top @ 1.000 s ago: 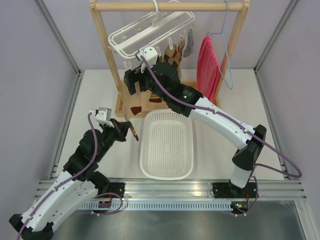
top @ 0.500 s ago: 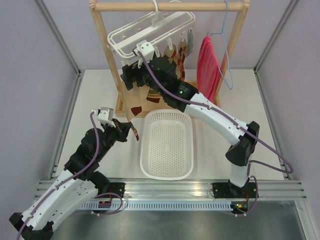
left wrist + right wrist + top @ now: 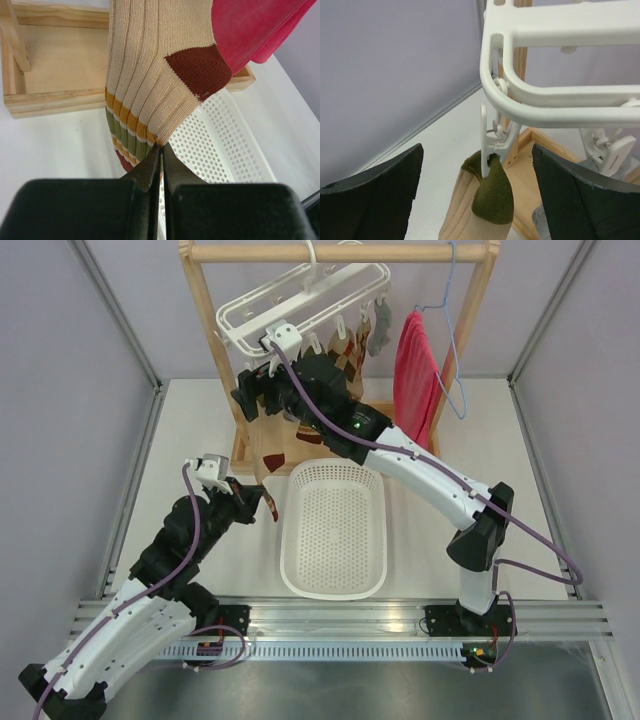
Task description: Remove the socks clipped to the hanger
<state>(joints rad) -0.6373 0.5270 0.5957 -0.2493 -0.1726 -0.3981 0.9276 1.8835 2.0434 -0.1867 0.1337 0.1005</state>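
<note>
Beige knit fills my left wrist view: the left end effector (image 3: 161,150) is closed on the striped cuff of a beige ribbed sock (image 3: 150,75) with a brown heel patch and bands of yellow, olive and red. Seen from above, that left end effector (image 3: 262,502) sits well above the white table (image 3: 180,440), just left of a white perforated plastic basket (image 3: 287,540).

The sock's olive toe (image 3: 492,200) is pinched in a dangling white clip (image 3: 487,140) at the corner of the white plastic drying hanger (image 3: 560,30).

My right end effector (image 3: 476,150) is spread wide, one dark finger on each side of that clip and neither touching it. From above, it (image 3: 250,400) is raised under the left end of the hanger (image 3: 300,300), which hooks over a wooden rack (image 3: 340,252).

Further right along the frame, argyle socks (image 3: 350,345) and a grey sock (image 3: 378,335) hang from their clips. A pinkish-red towel (image 3: 415,365) hangs on a thin blue wire hanger (image 3: 450,330) at the rack's right end.
</note>
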